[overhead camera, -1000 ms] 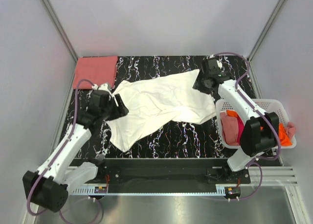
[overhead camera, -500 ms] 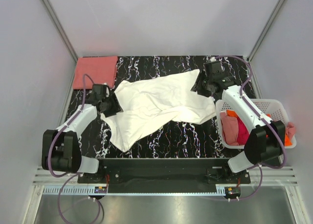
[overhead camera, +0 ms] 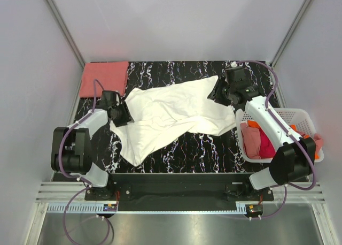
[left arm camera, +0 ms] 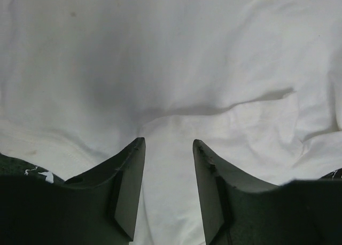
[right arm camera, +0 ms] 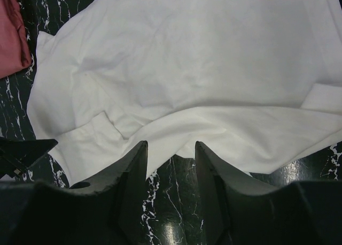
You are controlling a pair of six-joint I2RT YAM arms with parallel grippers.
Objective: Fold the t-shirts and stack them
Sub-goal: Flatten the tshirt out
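A cream-white t-shirt (overhead camera: 171, 114) lies crumpled and spread across the black marble table (overhead camera: 214, 146). My left gripper (overhead camera: 122, 115) is at the shirt's left edge. In the left wrist view its jaws (left arm camera: 168, 146) stand apart, low over the white cloth (left arm camera: 171, 68), which also shows between the fingers. My right gripper (overhead camera: 216, 94) is at the shirt's far right edge. In the right wrist view it (right arm camera: 171, 148) is open, with the shirt's hem (right arm camera: 203, 58) at the fingertips and bare marble between them. A folded salmon-pink t-shirt (overhead camera: 104, 78) lies at the back left corner.
A white slatted basket (overhead camera: 296, 112) stands at the table's right edge. Inside it are pink, magenta and orange t-shirts (overhead camera: 256, 140). Grey walls close in the table at the back and on both sides.
The left arm has folded its elbow back towards its base, and its gripper has slid slightly left to the shirt's edge. The right arm has shifted a little. The shirt lies as before.
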